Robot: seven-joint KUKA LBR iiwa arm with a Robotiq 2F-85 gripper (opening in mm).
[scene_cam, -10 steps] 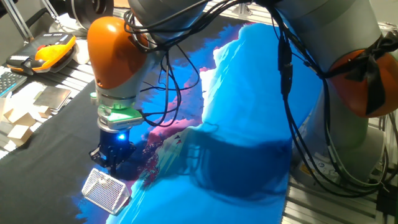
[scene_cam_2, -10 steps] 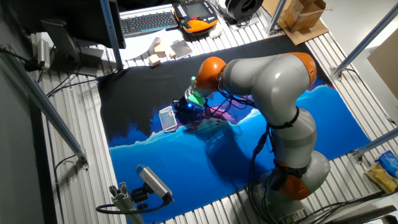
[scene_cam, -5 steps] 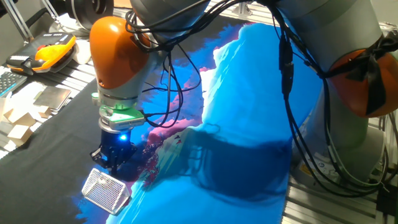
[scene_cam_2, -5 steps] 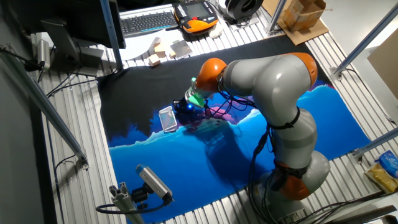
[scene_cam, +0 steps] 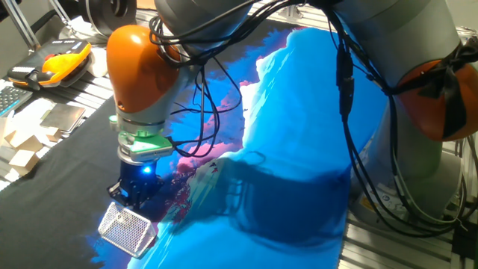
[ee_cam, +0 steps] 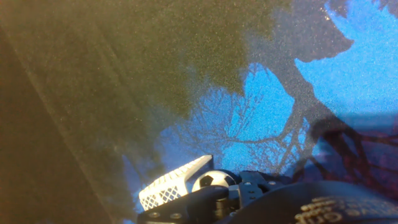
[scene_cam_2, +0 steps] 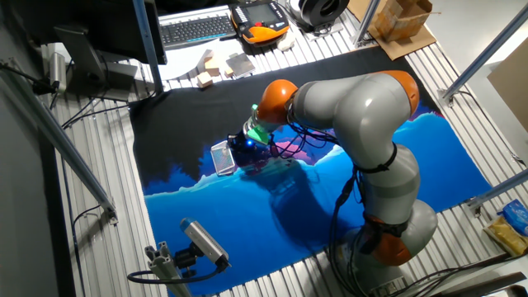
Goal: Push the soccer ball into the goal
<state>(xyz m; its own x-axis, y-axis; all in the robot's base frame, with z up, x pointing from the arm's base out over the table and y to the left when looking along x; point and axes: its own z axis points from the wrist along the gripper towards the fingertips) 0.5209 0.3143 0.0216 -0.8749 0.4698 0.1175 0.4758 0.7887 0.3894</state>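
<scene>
The goal (scene_cam: pixel 128 229) is a small white mesh wedge lying on the cloth at the front left; it also shows in the other fixed view (scene_cam_2: pixel 221 157) and in the hand view (ee_cam: pixel 171 186). The soccer ball (ee_cam: pixel 213 180) shows only in the hand view. It sits right beside the goal's edge, just ahead of my fingers, and the hand hides it in both fixed views. My gripper (scene_cam: pixel 133 200) (scene_cam_2: pixel 244 153) is low over the cloth, right beside the goal. Its fingers appear closed together with nothing between them.
A blue and black printed cloth (scene_cam: pixel 299 149) covers the table. Loose cables (scene_cam: pixel 202 127) hang from the arm. At the far edge are a keyboard (scene_cam_2: pixel 196 29), an orange pendant (scene_cam_2: pixel 262 21), small wooden blocks (scene_cam_2: pixel 206 76) and a cardboard box (scene_cam_2: pixel 400 21).
The hand has shifted slightly closer to the goal. The goal has not visibly moved.
</scene>
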